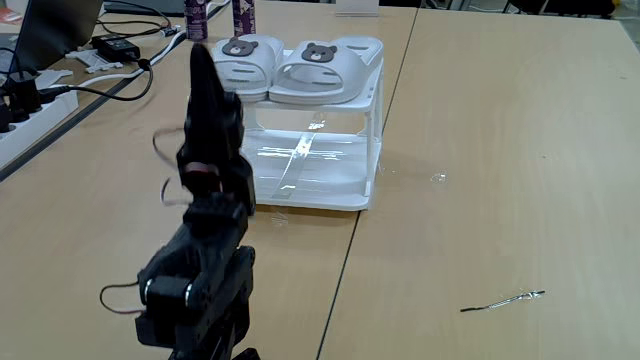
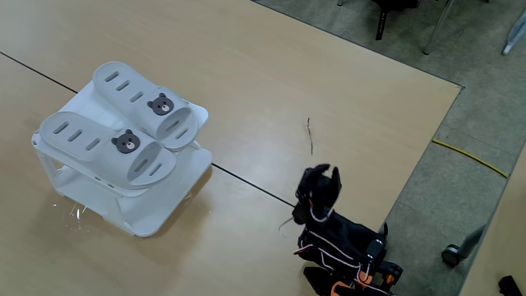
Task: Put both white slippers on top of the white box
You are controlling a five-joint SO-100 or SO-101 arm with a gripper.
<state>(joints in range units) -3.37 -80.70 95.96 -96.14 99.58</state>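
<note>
- You are working on a pale wooden table [image 1: 500, 150], made of two tops pushed together; the seam between them runs as a dark line past the white box in both fixed views.
- The white box [image 1: 330, 160] stands on the table near that seam, its lower shelf bare and glinting with reflected light.
- Both white slippers [image 2: 123, 127] lie side by side on the box's flat top, touching each other, each with a small bear-face badge on the strap.
- In a fixed view their open ends point toward the arm, and they overhang the edge of the box a little [image 2: 156, 164].
- Your black arm [image 1: 205, 250] is folded up well apart from the box, with the gripper [image 2: 326, 182] raised and holding nothing.
- You cannot tell from either view whether the jaws are open or closed; the fingers blur into one dark shape.
- A thin dark wire scrap [image 1: 503, 300] lies loose on the table on the right of a fixed view.
- At the far left edge you have a power strip [image 1: 25, 115], black cables [image 1: 120, 70] and a black adapter [image 1: 117, 46].
- Beyond the table edge, grey floor [image 2: 477, 107] with a yellow cable [image 2: 468, 156] across it.
</note>
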